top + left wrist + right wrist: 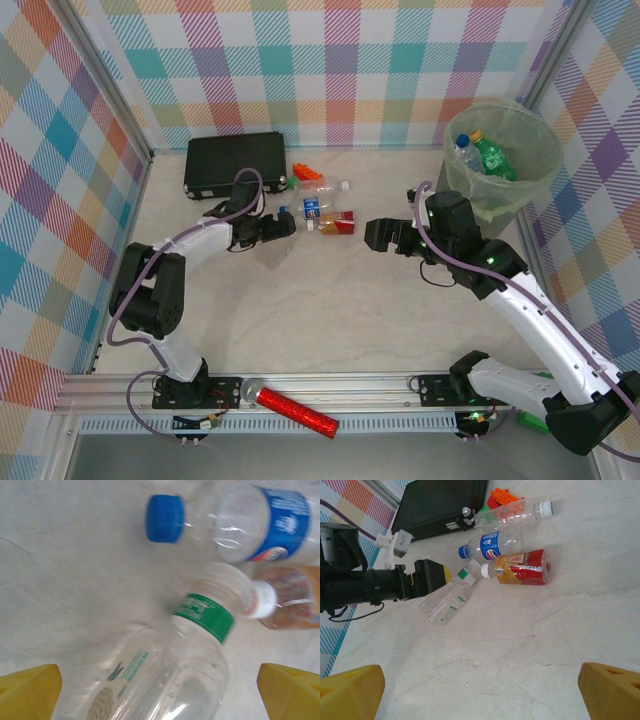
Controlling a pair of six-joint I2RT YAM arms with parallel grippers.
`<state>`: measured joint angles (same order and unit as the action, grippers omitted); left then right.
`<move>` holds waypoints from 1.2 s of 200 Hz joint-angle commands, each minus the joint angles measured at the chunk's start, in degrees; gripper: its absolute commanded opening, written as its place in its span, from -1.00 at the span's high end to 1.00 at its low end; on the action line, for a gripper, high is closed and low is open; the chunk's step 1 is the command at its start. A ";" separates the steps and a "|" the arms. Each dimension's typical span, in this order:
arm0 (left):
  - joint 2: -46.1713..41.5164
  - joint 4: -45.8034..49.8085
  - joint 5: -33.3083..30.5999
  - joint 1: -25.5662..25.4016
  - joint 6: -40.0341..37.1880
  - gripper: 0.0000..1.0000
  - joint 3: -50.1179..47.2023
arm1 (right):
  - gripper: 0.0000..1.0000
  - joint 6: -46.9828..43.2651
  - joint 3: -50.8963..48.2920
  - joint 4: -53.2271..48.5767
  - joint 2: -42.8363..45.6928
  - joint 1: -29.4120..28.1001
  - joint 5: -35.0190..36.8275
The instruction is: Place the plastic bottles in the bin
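The bin (pixel 520 185), lined with a pale green bag, stands at the far right with a clear bottle (pixel 467 152) and a green bottle (pixel 494 158) inside. Several plastic bottles lie mid-table. A clear bottle with a green band (pixel 170 670) lies between the wide yellow fingers (pixel 30 692) of my left gripper (pixel 160 695), which is open and not touching it. Just beyond lie a blue-capped bottle (pixel 240 522) and a brown, white-capped bottle (pixel 290 597). My right gripper (pixel 482 695) hangs open above bare table, between the bottles and the bin, holding nothing.
A flat black case (pixel 235 163) lies at the back left, with orange-red toy bricks (pixel 308 175) and another clear bottle (pixel 515 514) beside it. A red glittery cylinder (pixel 295 408) rests on the near rail. Checked walls close in the table.
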<state>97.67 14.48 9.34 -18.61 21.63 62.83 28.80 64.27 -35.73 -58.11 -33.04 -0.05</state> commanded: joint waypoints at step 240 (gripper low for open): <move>4.47 15.48 -15.32 -12.24 4.41 -0.93 5.45 | -0.98 1.51 -3.05 2.14 3.00 -0.57 1.22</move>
<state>102.91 28.42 -4.64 -30.37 25.52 67.46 29.63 61.78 -35.44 -55.66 -33.10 1.02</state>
